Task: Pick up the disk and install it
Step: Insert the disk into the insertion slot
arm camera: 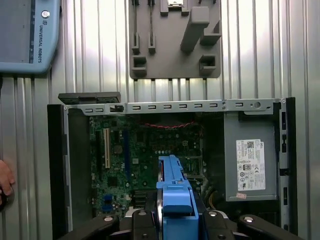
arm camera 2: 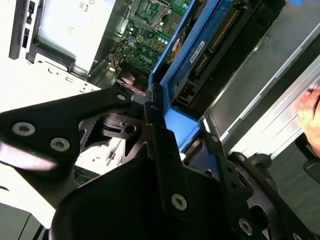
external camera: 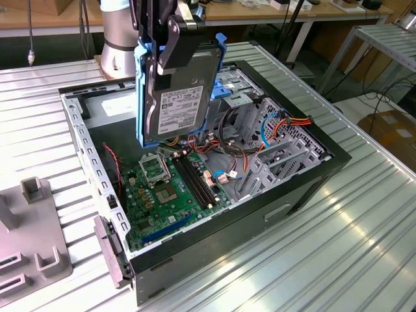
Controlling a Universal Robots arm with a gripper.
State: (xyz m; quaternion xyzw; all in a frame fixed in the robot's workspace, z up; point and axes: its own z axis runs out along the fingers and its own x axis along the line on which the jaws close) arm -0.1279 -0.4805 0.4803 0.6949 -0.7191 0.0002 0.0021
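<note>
The gripper is clamped on the disk — held upright over the open computer case, above its motherboard.

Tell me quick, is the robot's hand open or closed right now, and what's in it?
The hand is closed on the disk, holding it on edge above the open computer case.
</note>
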